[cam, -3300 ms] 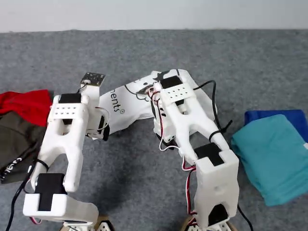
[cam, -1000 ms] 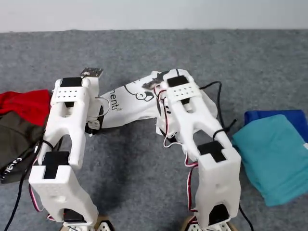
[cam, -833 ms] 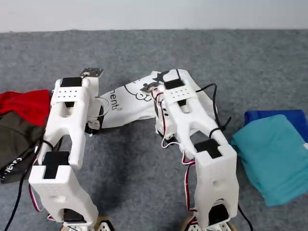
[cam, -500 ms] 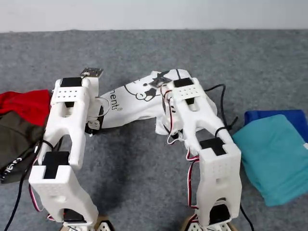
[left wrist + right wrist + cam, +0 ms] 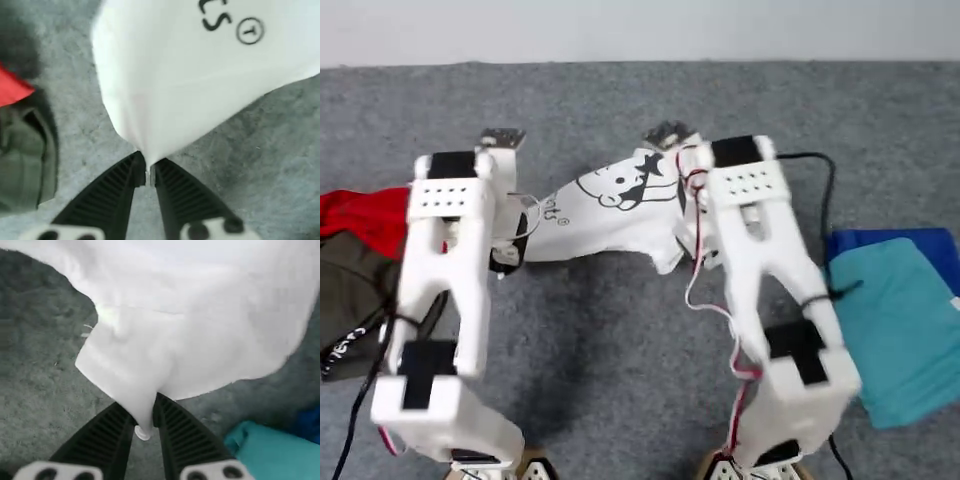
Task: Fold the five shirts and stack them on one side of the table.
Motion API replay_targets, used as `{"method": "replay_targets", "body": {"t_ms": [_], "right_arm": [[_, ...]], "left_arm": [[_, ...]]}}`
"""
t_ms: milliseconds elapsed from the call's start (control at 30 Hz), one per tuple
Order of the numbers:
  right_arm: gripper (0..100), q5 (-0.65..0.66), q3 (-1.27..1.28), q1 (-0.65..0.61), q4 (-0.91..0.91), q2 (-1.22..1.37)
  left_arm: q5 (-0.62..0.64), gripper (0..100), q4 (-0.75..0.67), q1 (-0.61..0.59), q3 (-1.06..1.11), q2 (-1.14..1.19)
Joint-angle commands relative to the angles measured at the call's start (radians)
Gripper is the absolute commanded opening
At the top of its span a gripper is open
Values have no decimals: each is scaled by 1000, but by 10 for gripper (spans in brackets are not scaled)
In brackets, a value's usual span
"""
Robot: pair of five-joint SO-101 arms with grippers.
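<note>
A white shirt (image 5: pixel 610 205) with a black cartoon print is stretched between the two arms over the grey carpet. My left gripper (image 5: pixel 146 172) is shut on the white shirt (image 5: pixel 200 80) at a pinched corner. My right gripper (image 5: pixel 145 422) is shut on another fold of the white shirt (image 5: pixel 200 330). From above, the left arm (image 5: pixel 445 250) stands at the shirt's left end and the right arm (image 5: pixel 755 240) at its right end.
A red shirt (image 5: pixel 360 215) and a dark olive shirt (image 5: pixel 350 300) lie bunched at the left edge. A folded teal shirt (image 5: pixel 905 330) lies on a blue shirt (image 5: pixel 890 243) at the right. Grey carpet (image 5: pixel 620 350) lies bare in front.
Both arms have risen a little and moved slightly apart, and more of the cartoon print now shows between them.
</note>
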Motion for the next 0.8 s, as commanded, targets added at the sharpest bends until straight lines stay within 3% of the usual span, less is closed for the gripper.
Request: {"method": "replay_targets", "body": {"t_ms": [0,567,767], "right_arm": [[10,21,-14,10,28,-254],[10,18,-12,15,-56,-1033],[10,-28,-12,203,-113,-1124]], "left_arm": [[-55,12,31,-2,-42,-169],[-66,12,23,-2,-36,-595],[-64,13,0,-2,-36,-865]]}}
